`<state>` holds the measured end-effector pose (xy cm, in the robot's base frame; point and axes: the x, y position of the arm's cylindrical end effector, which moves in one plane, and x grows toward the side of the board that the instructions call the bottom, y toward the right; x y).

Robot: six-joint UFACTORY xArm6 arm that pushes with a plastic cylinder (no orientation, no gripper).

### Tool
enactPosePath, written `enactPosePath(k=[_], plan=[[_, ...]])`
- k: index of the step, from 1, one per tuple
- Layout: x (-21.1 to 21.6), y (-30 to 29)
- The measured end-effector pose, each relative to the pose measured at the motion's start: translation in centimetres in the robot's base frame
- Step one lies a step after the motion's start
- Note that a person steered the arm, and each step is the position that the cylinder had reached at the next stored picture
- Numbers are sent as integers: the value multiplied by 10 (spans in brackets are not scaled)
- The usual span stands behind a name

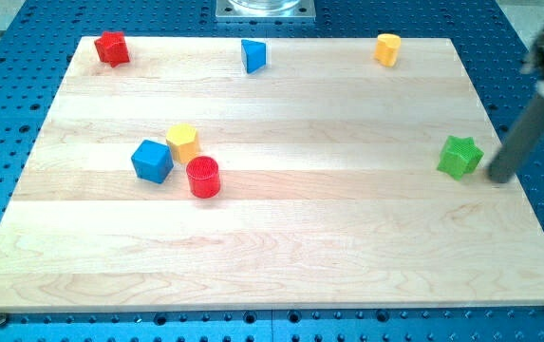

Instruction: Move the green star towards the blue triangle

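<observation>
The green star [459, 156] lies near the right edge of the wooden board [347, 247]. The blue triangle [253, 55] sits at the view's top, near the middle of the board's top edge. My tip [499, 177] is just to the right of the green star, slightly lower in the view, with a small gap between them. The dark rod rises from it toward the view's upper right.
A red star [112, 47] is at the top left corner. A yellow cylinder [387, 48] is at the top right. A blue cube [152, 161], a yellow hexagon block [183, 142] and a red cylinder [203, 178] cluster left of centre.
</observation>
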<state>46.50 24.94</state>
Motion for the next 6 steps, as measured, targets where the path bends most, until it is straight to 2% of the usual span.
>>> enactPosePath(k=[2, 3, 4, 5, 6], plan=[[-65, -169], [-95, -179], [-108, -190], [-123, -279], [-130, -252]])
